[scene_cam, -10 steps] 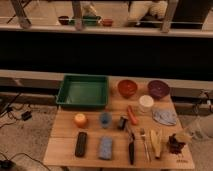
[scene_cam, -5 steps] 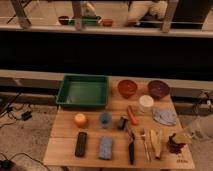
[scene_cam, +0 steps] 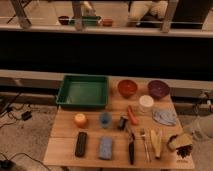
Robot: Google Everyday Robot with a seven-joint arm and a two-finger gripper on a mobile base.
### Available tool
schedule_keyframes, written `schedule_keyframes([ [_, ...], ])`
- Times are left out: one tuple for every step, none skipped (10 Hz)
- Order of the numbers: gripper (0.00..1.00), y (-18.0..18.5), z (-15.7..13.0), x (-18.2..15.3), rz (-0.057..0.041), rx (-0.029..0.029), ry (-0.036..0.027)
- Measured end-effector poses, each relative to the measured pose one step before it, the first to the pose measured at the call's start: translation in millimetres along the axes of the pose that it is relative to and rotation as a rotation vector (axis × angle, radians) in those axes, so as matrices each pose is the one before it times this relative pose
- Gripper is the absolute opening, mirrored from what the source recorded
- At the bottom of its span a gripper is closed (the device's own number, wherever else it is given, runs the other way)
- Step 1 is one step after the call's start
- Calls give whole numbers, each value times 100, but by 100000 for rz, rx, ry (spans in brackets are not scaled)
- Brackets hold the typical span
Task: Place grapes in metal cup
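Pincer in frame, opening unknown; we should grasp lower-right grapes (scene_cam: pixel 184 148) from above, releasing centred over metal cup (scene_cam: pixel 122 122).

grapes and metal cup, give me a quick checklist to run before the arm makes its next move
1. Dark reddish-purple grape bunch found, at the right front corner of the wooden table: ok.
2. Small silver-brown metal cup found, mid-table beside the orange carrot-like stick: ok.
3. Cup upright and empty: cannot tell.
4. Room around the grapes: ok, the tan object just over them is the gripper.
5. Gripper in view: ok, it is just over the grapes.
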Motion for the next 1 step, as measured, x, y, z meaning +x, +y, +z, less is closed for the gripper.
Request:
schedule_keyframes([
  [80,1,-3,6,21,-4,-7],
])
